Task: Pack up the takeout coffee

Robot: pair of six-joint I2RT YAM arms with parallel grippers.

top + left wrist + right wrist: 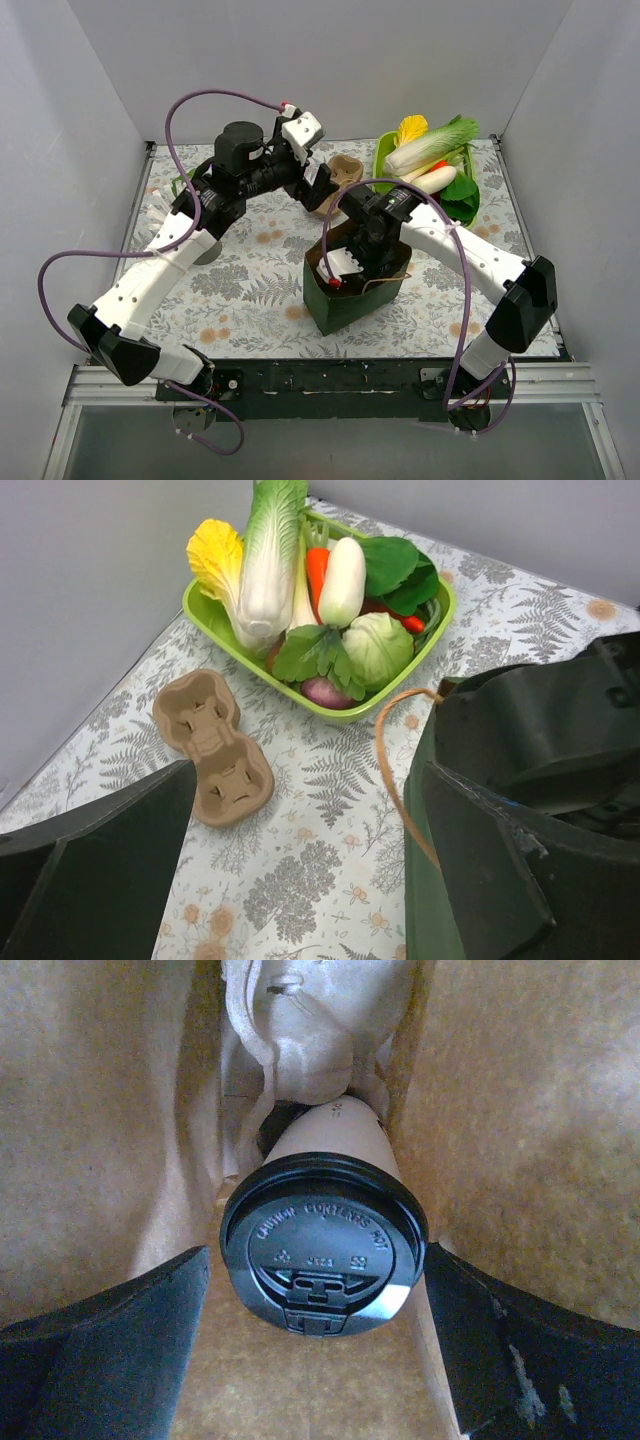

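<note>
The takeout coffee (335, 1135), a white paper cup with a black lid (322, 1222), lies tilted inside the green paper bag (340, 300), its lid towards the right wrist camera. My right gripper (315, 1255) is down in the bag, open, a finger on each side of the lid; there is a gap on the left, and the right finger is at the lid's rim. From above, the right wrist (372, 240) hides the cup. My left gripper (308, 770) is open and empty, high over the table beside the bag's wall (420, 840).
A brown two-cup carrier (212, 745) lies on the table behind the bag. A green basket (205, 615) of vegetables stands at the back right. The bag's brown handle (385, 770) loops outward. A grey cup (205, 252) is partly hidden under the left arm.
</note>
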